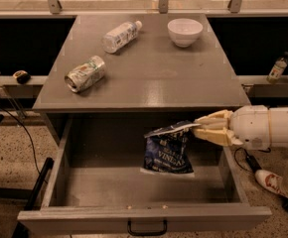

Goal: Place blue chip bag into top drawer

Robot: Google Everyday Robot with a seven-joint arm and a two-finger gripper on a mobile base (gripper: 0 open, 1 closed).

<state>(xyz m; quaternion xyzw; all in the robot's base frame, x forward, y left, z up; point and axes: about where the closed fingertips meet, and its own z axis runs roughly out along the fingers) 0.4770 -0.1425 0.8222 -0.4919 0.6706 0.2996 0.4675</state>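
Note:
The blue chip bag (pixel 168 151) hangs upright inside the open top drawer (pixel 144 217), its lower edge near the drawer floor, right of centre. My gripper (pixel 199 128) reaches in from the right, just below the table's front edge, and is shut on the bag's top edge. The drawer is pulled fully out under the table, with a small black handle (pixel 147 229) on its front panel.
On the grey table (pixel 149 78) lie a crushed silver-green can (pixel 85 74) at the left, a clear plastic bottle (pixel 119 35) at the back and a white bowl (pixel 184 31) at the back right. A small bottle (pixel 278 67) stands on the right-hand ledge.

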